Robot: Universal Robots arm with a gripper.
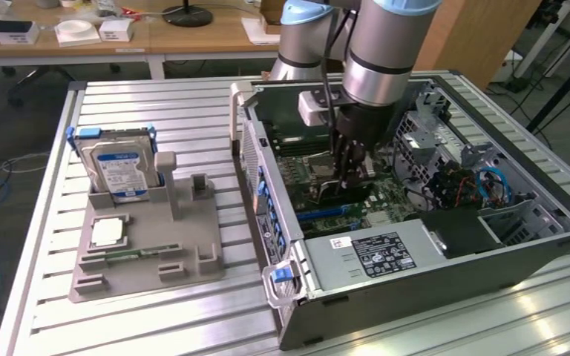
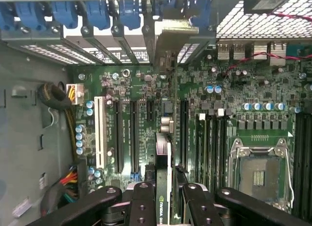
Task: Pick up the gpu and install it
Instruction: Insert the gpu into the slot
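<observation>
A gpu (image 2: 163, 153) hung on edge inside the open case (image 1: 522, 252), clenched between the two black fingers (image 2: 141, 206) of the gripper (image 2: 165, 199). Seen from the wrist, the card showed as a thin sliver: a green board edge with a pale logo printed near the fingers, a lighter strip alongside it, and a silver bracket (image 2: 170, 35) at the far end. In the exterior view it read as a dark, flat slab directly under the gripper, near the middle of the case.

The card stood upright over the motherboard (image 2: 209, 89) on the case floor, its faces vertical and its lower edge turned down toward the board. Its long axis ran parallel to the black slots (image 2: 118, 138), with the bracket end pointing at the case's rear wall, where a row of blue clips (image 2: 97, 13) lined the card openings. The bracket sat close against that wall. Whether the lower edge had entered a slot could not be told, nor which slot it lay over.

The arm (image 1: 384, 44) stood nearly vertical above the case. Outside the case, on the exterior view's left, a gray rack (image 1: 166, 274) on the slatted table (image 1: 166, 104) held a silver drive (image 1: 116, 167) with a blue-and-white label, standing upright.
</observation>
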